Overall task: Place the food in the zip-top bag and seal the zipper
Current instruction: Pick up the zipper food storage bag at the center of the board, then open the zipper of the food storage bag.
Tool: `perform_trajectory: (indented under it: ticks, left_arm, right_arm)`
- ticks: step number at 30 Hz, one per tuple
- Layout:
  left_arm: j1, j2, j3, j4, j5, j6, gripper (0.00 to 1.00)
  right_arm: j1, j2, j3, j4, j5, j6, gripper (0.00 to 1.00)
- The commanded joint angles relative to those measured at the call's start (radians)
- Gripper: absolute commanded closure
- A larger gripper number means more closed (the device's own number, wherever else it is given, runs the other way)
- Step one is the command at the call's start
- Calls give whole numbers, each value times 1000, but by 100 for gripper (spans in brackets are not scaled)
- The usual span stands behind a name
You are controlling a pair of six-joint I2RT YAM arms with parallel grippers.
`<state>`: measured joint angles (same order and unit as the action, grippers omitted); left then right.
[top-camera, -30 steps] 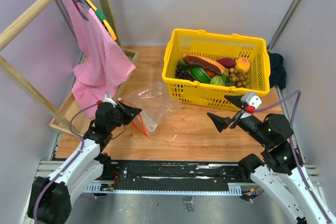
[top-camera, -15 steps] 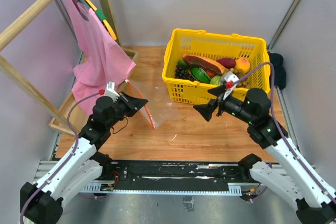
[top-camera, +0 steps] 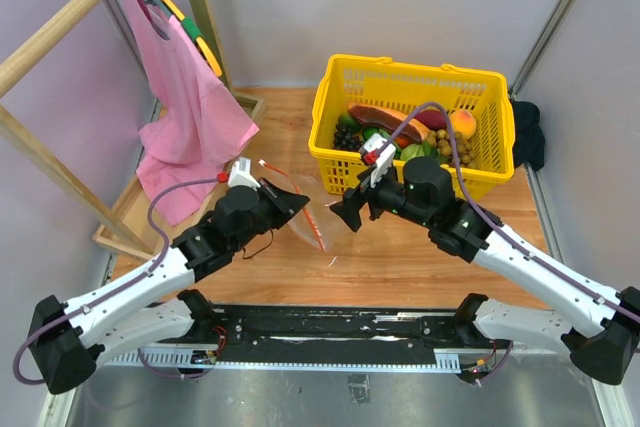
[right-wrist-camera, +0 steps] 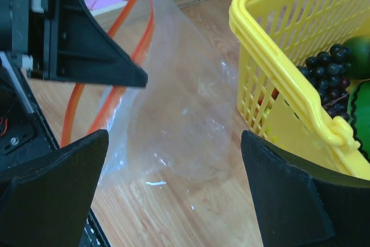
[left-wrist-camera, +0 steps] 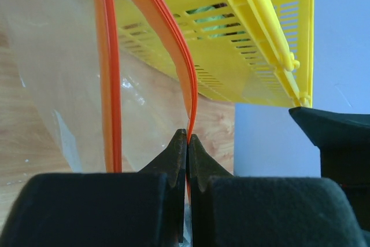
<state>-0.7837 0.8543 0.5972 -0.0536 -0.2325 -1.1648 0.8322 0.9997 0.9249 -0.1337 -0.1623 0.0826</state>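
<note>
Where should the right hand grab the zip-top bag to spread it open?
Likely the free zipper strip, apart from the strip the left hand pinches. Approach from the basket side with the open right hand, one jaw inside the gaping mouth.

No text, label, brand, number or sign can be read in any of the views.
</note>
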Motion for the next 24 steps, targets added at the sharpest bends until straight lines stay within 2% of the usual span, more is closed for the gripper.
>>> perform_trajectory:
  ticks: [1,5,10,21,24]
  left_arm:
    - [-82,58,55,33,-173,-51,100]
    - [-123,116,95,15,-227,-93,99]
    - [-158,195,169,-39,-270,-85,100]
    - [-167,220,175,-36,-294,-110,98]
    - [-167,225,174,-36,-288,-107,96]
  right_arm:
    - [92,27,58,-3,242,5,1]
    - [158,36,35,4,354,-1,2]
    - [213,56,9,25,394,2,0]
    - [244,109,-61,68,408,31,11]
    - [246,129,-62,69,421,31,18]
